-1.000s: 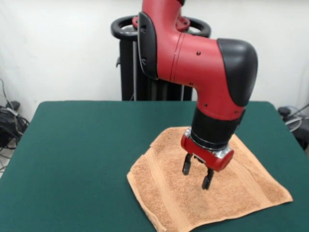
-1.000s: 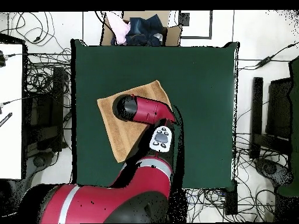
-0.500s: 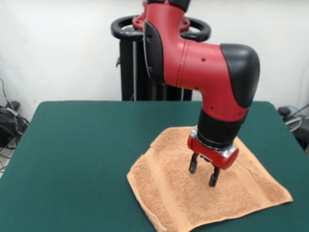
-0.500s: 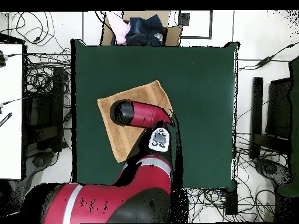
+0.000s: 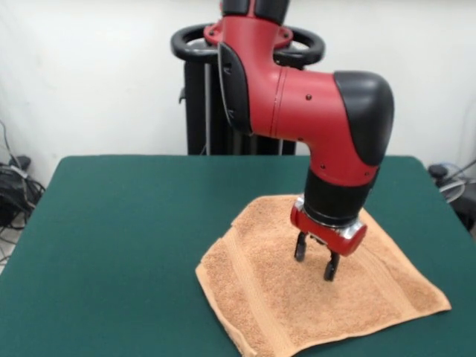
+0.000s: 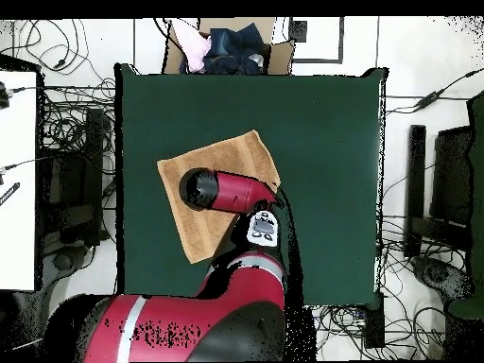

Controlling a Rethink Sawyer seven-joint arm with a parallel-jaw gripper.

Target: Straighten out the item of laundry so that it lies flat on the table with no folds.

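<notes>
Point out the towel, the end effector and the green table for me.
towel (image 5: 253, 297), front view, on its woven band.
end effector (image 5: 315, 260), front view, midway between its fingertips, open above the towel.
table (image 5: 119, 223), front view, bare green top.

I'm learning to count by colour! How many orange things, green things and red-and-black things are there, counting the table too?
Orange: 1, the towel
Green: 1, the table
Red and black: 1, the robot arm, with its gripper open above the towel
Total: 3
</notes>
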